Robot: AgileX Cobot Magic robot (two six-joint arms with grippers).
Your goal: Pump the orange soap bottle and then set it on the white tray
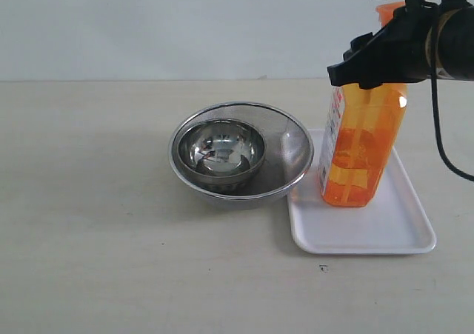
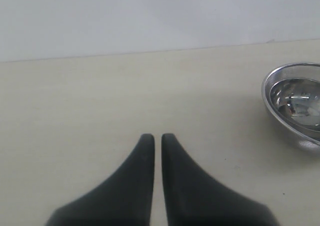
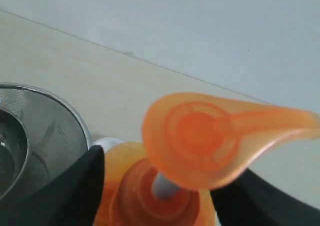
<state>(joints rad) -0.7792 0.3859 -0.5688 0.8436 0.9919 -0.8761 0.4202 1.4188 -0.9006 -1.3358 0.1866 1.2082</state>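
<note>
Orange soap bottle (image 1: 363,149) stands upright on the white tray (image 1: 370,234), at three o'clock from the nested steel bowls (image 1: 241,152). The right gripper (image 1: 374,64) straddles its neck below the pump head (squeezing or let go, I cannot tell). The left gripper (image 2: 157,141), pinched closed, is well apart; the right arm is nearer.
</note>
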